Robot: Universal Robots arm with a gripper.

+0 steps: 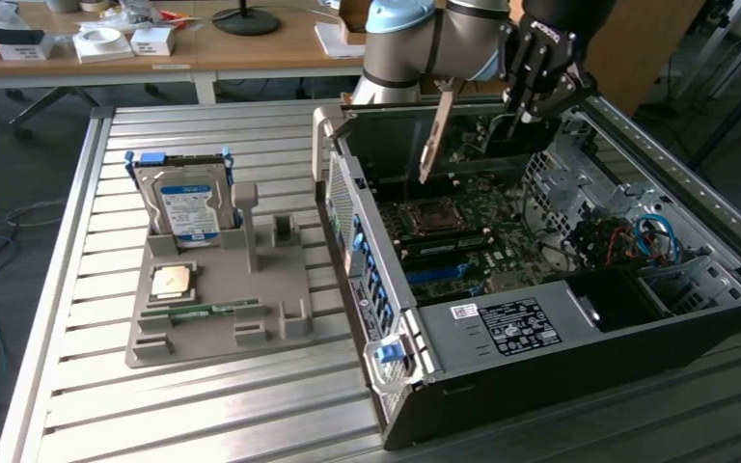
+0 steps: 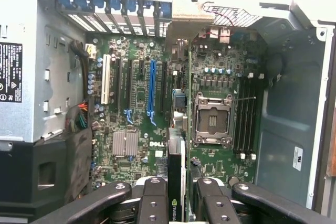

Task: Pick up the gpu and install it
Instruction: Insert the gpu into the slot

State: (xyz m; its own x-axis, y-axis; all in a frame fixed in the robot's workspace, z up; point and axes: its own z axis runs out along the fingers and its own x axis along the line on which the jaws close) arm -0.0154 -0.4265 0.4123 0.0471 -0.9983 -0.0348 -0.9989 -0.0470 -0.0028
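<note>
As the pincer (image 2: 178,191) holds the gpu (image 2: 177,167) (edge-on), the computer case (image 1: 577,374) lies below.

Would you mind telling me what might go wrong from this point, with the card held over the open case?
1. The gpu, clamped in the gripper, hangs beside the blue slot, nearer the CPU socket. Lowered here, it might strike board parts instead of seating.
2. Its metal bracket could catch on the case's rear wall on the way down.
</note>
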